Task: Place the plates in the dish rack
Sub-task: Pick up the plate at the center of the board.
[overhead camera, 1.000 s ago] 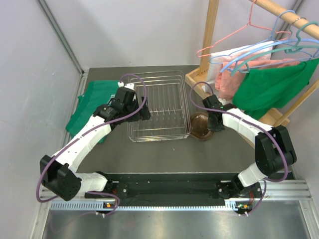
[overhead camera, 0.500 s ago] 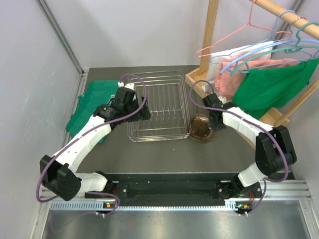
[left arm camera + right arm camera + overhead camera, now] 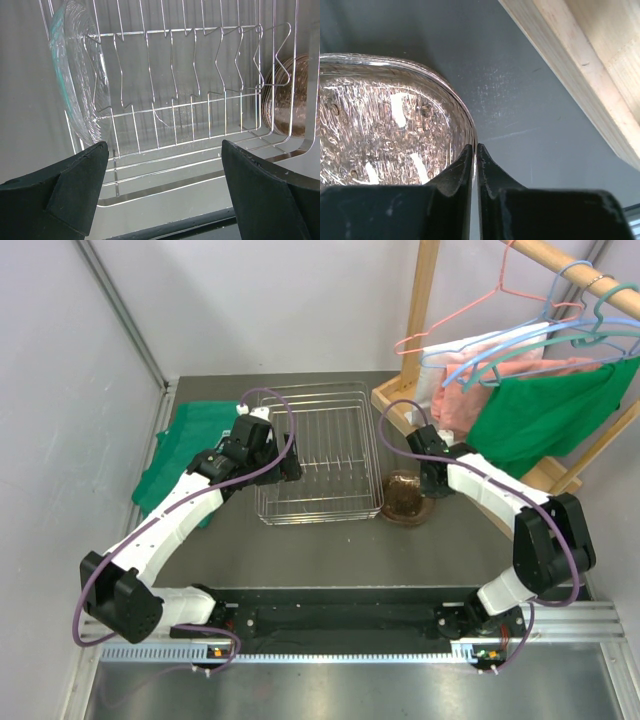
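Note:
The silver wire dish rack (image 3: 318,450) stands mid-table. One clear plate (image 3: 80,85) stands on edge in its slots, at the left of the left wrist view. My left gripper (image 3: 287,468) is open and empty at the rack's near left side, jaws wide apart (image 3: 165,190). Brown-tinted plates (image 3: 405,498) lie just right of the rack and show through its wires (image 3: 290,95). My right gripper (image 3: 430,480) is shut on the rim of the top plate (image 3: 385,130), with the fingertips (image 3: 475,150) pinching the glass edge.
A green cloth (image 3: 185,455) lies left of the rack. A wooden clothes stand (image 3: 425,330) with hangers and pink and green garments (image 3: 540,410) fills the far right. Its wooden base (image 3: 585,60) runs close behind my right gripper.
My right gripper has shifted slightly away from me with the plate's rim in it, and the plate now looks lighter and tilted. The left arm has not moved.

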Robot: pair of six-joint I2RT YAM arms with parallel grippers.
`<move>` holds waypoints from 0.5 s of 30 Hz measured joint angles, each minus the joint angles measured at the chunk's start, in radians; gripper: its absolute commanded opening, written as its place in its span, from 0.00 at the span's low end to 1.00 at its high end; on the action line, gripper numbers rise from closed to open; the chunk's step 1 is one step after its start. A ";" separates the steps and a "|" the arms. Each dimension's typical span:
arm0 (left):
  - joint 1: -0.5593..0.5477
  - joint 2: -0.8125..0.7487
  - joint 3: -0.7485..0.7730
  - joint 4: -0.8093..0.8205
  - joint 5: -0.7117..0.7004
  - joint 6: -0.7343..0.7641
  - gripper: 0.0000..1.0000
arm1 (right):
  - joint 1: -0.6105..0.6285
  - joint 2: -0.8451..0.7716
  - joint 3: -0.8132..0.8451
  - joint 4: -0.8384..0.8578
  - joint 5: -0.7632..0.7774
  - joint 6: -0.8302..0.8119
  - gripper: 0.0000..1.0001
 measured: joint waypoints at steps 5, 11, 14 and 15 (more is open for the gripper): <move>0.000 0.000 0.000 0.000 0.000 0.000 0.99 | 0.000 -0.006 0.011 -0.006 0.005 -0.027 0.00; 0.000 0.000 0.000 0.000 0.000 0.000 0.99 | 0.000 -0.029 0.014 -0.006 0.003 -0.034 0.00; 0.000 0.000 0.000 0.000 0.000 0.000 0.99 | 0.000 -0.053 0.014 -0.009 0.001 -0.029 0.00; 0.000 0.000 0.000 0.000 0.000 0.000 0.99 | 0.000 -0.065 0.014 -0.010 0.001 -0.026 0.00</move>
